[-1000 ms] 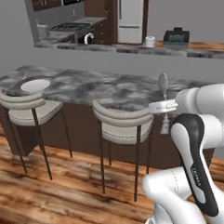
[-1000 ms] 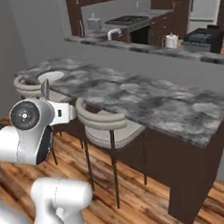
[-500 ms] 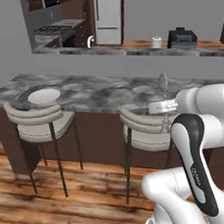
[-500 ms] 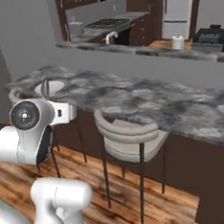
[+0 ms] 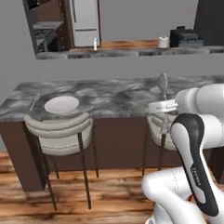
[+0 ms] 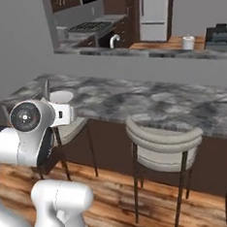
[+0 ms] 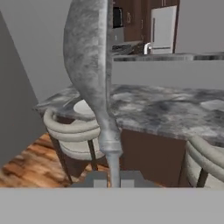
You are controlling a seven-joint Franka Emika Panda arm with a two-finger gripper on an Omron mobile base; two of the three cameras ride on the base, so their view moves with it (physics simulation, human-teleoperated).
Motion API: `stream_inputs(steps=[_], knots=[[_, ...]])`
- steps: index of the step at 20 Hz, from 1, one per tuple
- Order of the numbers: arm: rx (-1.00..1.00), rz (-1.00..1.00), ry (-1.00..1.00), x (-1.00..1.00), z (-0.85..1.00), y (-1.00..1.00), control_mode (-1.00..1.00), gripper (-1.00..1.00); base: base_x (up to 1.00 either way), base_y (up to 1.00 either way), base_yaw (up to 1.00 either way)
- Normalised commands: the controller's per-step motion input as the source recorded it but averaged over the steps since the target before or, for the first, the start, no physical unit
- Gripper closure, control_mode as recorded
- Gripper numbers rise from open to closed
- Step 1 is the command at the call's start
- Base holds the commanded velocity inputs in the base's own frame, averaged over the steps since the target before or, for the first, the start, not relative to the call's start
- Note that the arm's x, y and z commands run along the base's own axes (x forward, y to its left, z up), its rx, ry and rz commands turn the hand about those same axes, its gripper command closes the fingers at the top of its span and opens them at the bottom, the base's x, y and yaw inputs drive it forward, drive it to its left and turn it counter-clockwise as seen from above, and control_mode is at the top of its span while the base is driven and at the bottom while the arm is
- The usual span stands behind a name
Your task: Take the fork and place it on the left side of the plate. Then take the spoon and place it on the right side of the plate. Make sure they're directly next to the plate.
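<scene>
Spoon [image 7: 94, 83] in grip, upright.
Slim mottled silver-grey spoon, oval bowl uppermost; gripper [image 7: 113, 178] clamped narrow on its handle, plate [image 5: 61, 104] well ahead on the counter [image 5: 117, 97].

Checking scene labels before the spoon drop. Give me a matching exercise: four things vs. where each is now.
Things:
1. spoon
2. fork
3. plate
4. stool

Places:
A. on the counter, left of the plate
B. upright, held in the shut gripper
C. on the floor, tucked under the counter edge below the plate
D. on the counter, above the left stool

Pairs: 1-B, 2-A, 3-D, 4-C
</scene>
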Motion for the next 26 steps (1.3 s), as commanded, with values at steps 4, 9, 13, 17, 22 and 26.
stream_inputs(steps=[4,9,13,17,22,26], knots=[[0.0,0.0,0.0,0.0,0.0,0.0,1.0,1.0,0.4,0.98,-0.4],[0.0,0.0,0.0,0.0,0.0,0.0,1.0,1.0,0.54,0.92,-0.43],[0.0,0.0,0.0,0.0,0.0,0.0,1.0,1.0,0.52,0.93,-0.42],[0.0,0.0,0.0,0.0,0.0,0.0,1.0,1.0,0.51,0.76,-0.39],[0.0,0.0,0.0,0.0,0.0,0.0,1.0,1.0,0.67,0.29,-0.28],[0.0,0.0,0.0,0.0,0.0,0.0,1.0,1.0,0.56,0.0,-0.11]])
